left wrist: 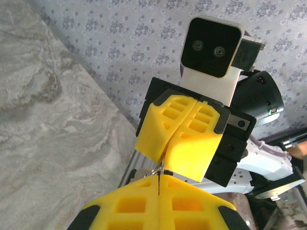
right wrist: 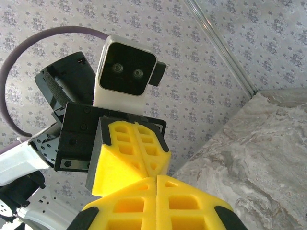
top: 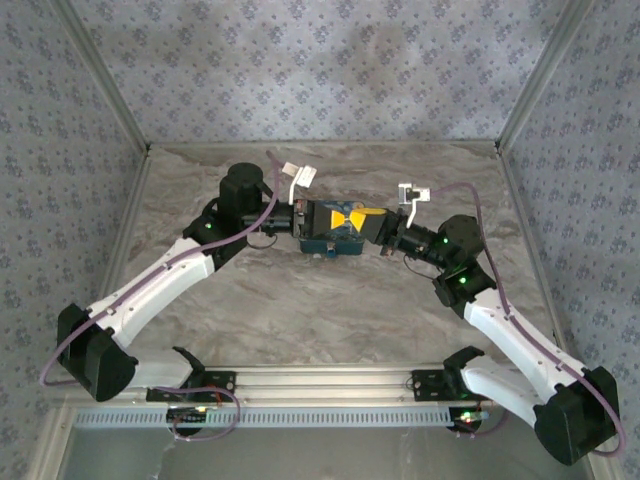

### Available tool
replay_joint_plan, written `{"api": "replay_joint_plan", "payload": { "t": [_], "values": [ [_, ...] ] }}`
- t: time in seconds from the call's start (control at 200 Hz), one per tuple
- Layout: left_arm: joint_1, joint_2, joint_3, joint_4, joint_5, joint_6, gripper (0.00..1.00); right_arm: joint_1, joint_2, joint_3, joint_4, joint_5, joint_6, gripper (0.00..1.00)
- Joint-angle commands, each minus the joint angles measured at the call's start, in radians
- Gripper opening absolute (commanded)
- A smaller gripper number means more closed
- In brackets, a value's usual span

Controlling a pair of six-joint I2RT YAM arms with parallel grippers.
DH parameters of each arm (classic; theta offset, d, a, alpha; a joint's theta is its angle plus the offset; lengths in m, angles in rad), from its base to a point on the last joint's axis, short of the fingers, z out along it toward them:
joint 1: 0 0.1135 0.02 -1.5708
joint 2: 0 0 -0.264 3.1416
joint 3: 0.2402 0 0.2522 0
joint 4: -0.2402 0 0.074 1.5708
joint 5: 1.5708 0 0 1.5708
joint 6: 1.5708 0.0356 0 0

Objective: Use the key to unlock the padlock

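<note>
- Marbled grey table [top: 330, 320] lay bare at the near side.
- Mid-table, the left gripper [left wrist: 159, 184] and right gripper [left wrist: 168, 154] met tip to tip, each with its jaws pressed together and no gap.
- A thin metal loop [left wrist: 160, 169], probably the key's, sat right at that meeting point. Which pair pinched it I could not tell.
- Directly beneath the tips lay a blue box with a latch at its front. Its long axis seemed to run along the line between the grippers, about equally near both.

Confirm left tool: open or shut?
Shut. In the left wrist view, the left tool has its yellow pads meeting along a closed seam; a thin metal piece sits at the tip, identity unclear.
</note>
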Motion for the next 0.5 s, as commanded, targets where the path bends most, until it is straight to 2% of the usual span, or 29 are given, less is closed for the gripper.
{"api": "replay_joint_plan", "payload": {
  "t": [0.0, 0.06, 0.115, 0.16, 0.245, 0.37, 0.495],
  "values": [
    [-0.007, -0.002, 0.008, 0.02, 0.028, 0.019, 0.0, -0.003, -0.005, -0.012, 0.004, 0.013, 0.004, 0.01],
    [-0.008, -0.004, 0.014, 0.004, 0.026, 0.031, 0.0, -0.006, -0.01, -0.009, -0.025, 0.017, -0.005, 0.16],
    [-0.007, -0.003, 0.029, -0.038, 0.025, 0.058, 0.0, -0.01, -0.021, -0.009, -0.049, 0.018, -0.009, 0.36],
    [-0.009, -0.003, 0.041, -0.068, 0.025, 0.074, 0.0, -0.018, -0.031, -0.009, -0.06, 0.013, -0.011, 0.44],
    [-0.009, -0.003, 0.052, -0.093, 0.038, 0.089, 0.0, -0.027, -0.045, -0.002, -0.068, -0.009, -0.012, 0.47],
    [-0.008, 0.001, 0.066, -0.119, 0.052, 0.103, 0.0, -0.031, -0.036, 0.018, -0.079, -0.058, -0.015, 0.39],
    [-0.008, 0.001, 0.071, -0.121, 0.054, 0.107, 0.0, -0.031, -0.013, 0.034, -0.093, -0.111, -0.016, 0.4]
  ]
}}
